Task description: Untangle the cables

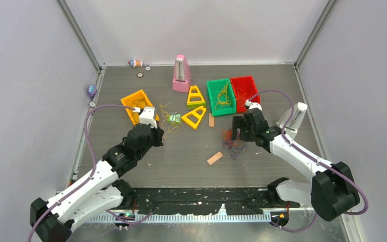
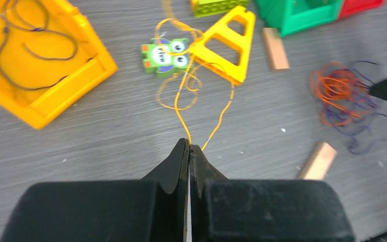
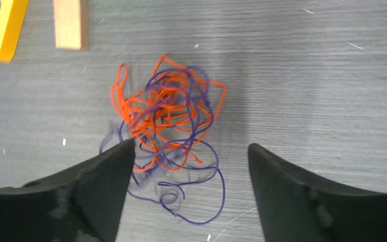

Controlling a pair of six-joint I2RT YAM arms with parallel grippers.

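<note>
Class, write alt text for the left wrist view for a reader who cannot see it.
The black left gripper is shut on a thin yellow cord, which runs up to loops lying across a green owl toy and the corner of a yellow triangular plastic frame. An orange and purple cord tangle lies to the right.

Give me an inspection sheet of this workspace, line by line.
Surface: grey wood-grain table, white specks.
Job's things: orange and purple tangle on the table; yellow cord across owl toy and yellow triangle; purple cord in yellow bin.
Clutter: green bin, red bin, pink metronome, two wood blocks.
Grippers: left gripper shut on yellow cord; right gripper open over tangle.
Cables: lilac hoses along both arms.
Surroundings: grey walls, metal frame posts.
</note>
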